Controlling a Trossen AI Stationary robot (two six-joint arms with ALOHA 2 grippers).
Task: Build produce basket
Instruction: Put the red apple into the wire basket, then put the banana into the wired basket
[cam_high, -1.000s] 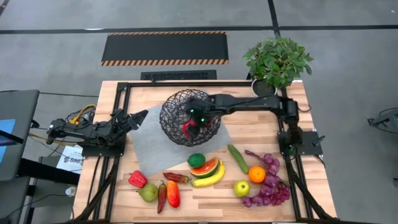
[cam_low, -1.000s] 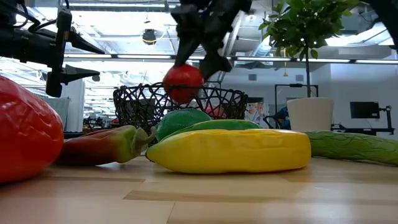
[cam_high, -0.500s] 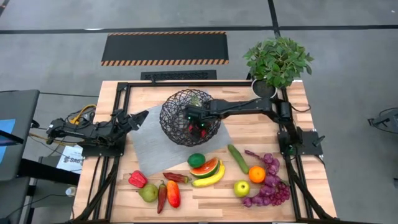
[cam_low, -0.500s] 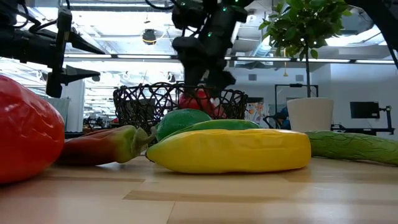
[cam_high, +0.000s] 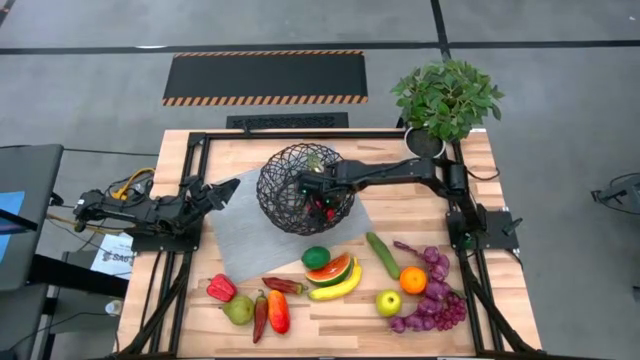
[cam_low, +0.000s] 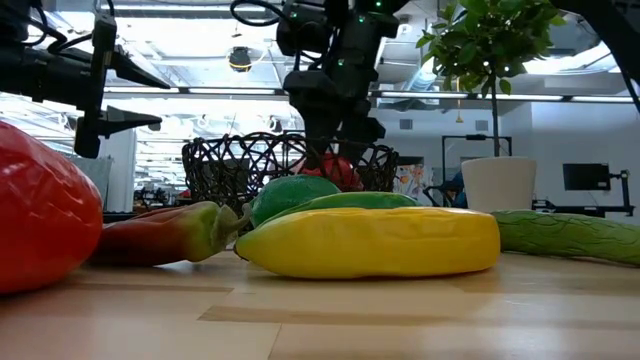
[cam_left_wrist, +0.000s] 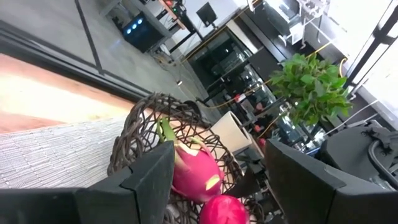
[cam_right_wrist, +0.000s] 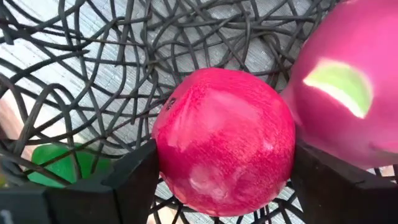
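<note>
Light's pretty even from above in the high view, bright and flat, with only faint soft shadows under the right gripper. The low view is backlit: ceiling strip lights behind that gripper blow out white, so it reads as a dark silhouette, and the big red pepper nearest the lens is soft. Right wrist view is sharp on the red apple between its fingers, slight glare on the skin. Left wrist view has blown-out windows far beyond.
</note>
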